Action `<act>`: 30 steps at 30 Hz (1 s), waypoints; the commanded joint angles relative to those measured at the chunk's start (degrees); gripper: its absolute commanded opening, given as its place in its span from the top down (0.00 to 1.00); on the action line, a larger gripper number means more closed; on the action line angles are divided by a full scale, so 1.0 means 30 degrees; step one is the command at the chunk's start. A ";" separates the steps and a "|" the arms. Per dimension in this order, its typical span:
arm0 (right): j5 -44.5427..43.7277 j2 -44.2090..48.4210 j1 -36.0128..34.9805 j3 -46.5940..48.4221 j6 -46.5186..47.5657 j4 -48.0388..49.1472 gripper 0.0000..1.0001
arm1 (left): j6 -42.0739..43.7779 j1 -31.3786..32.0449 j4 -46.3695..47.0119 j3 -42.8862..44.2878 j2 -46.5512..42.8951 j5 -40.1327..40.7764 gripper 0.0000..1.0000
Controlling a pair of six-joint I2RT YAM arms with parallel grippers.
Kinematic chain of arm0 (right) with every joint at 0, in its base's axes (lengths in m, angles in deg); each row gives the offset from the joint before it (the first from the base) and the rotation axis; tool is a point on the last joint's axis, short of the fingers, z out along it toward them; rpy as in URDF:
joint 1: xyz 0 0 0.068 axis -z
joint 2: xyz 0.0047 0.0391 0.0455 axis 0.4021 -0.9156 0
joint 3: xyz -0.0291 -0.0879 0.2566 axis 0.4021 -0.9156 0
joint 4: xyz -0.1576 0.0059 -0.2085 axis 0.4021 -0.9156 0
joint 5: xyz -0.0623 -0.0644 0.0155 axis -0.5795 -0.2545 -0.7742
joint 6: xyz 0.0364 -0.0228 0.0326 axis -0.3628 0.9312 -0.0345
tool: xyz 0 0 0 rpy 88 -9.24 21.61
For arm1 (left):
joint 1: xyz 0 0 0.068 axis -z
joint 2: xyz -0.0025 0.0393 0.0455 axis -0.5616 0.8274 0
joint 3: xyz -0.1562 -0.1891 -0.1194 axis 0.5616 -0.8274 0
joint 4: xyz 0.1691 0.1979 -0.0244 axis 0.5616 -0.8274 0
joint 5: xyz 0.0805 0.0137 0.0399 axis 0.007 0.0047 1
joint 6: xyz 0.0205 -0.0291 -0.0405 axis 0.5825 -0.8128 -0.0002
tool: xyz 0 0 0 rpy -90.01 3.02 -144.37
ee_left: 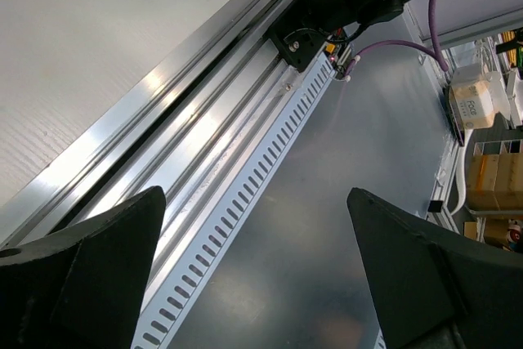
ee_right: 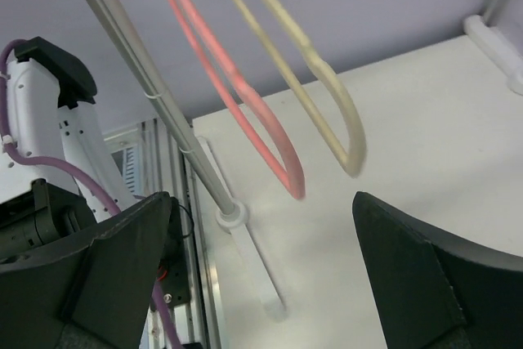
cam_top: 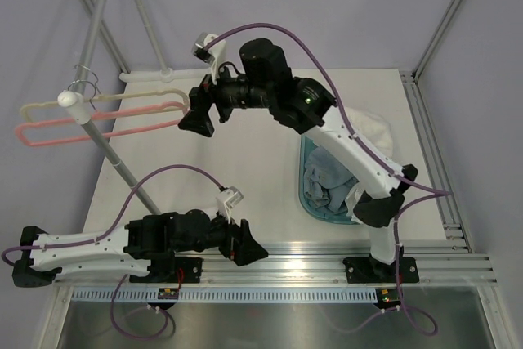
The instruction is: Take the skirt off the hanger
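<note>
Beside the pink plastic hanger (ee_right: 279, 149) on the rail, the right gripper (cam_top: 193, 110) has its fingers spread; the left gripper (cam_top: 252, 243) likewise. The crumpled blue skirt (cam_top: 327, 181) lies in the teal basket (cam_top: 301, 176).

White table (cam_top: 204, 177), teal basket (cam_top: 303, 181), rack foot (cam_top: 155, 76)

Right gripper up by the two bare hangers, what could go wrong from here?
1. The open right gripper hangs close to the ends of the pink hanger and cream hanger. Pulling back carelessly could hook one and swing it or knock it off the rack.
2. The right arm reaches over the basket of clothes, so a low retreat might clip its rim.
</note>
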 commanded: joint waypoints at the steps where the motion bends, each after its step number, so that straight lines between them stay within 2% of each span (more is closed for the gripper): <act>1: -0.4259 0.3944 0.0139 -0.1500 0.0171 -0.0789 0.00 | -0.0391 0.0052 -0.0090 0.0590 -0.0061 0.1000 0.01; 3: -0.6682 0.5296 0.0228 -0.3112 -0.0180 -0.1113 0.01 | -0.0480 0.0081 -0.0208 0.0678 -0.0032 0.1438 0.01; 6: -0.9525 0.8721 0.0433 -0.8839 -0.1903 -0.1027 0.00 | -0.0481 0.0051 -0.0121 0.0795 0.0056 0.1965 0.01; 8: -1.0880 1.1620 0.0462 -1.1429 -0.2580 -0.0968 0.01 | -0.0452 0.0022 -0.0033 0.0970 0.0260 0.2201 0.01; 9: -1.2425 1.3574 0.0462 -1.3820 -0.3396 -0.1084 0.01 | -0.0335 -0.0094 0.0112 0.1058 0.0348 0.2202 0.01; 14: -1.6419 1.9034 0.0521 -1.9871 -0.6767 -0.2547 0.01 | 0.0748 -0.1203 0.1164 0.1965 0.2071 0.1414 0.01; 17: -1.6425 2.1498 0.0550 -2.2452 -0.9023 -0.3952 0.01 | 0.1393 -0.2610 0.2190 0.2172 0.3273 -0.0546 0.01; 18: -1.6019 2.2316 0.0550 -2.3501 -1.0102 -0.4449 0.01 | 0.1481 -0.3717 0.2832 0.2317 0.3540 -0.1422 0.01; 21: -1.4993 2.3403 0.0550 -2.5261 -1.2388 -0.5154 0.01 | 0.1629 -0.5512 0.3629 0.2785 0.4332 -0.2365 0.01; 30: -1.4959 2.6594 0.0550 -2.9190 -1.7315 -0.6622 0.01 | 0.2449 -0.6218 0.2985 0.4692 0.4892 -0.2602 0.01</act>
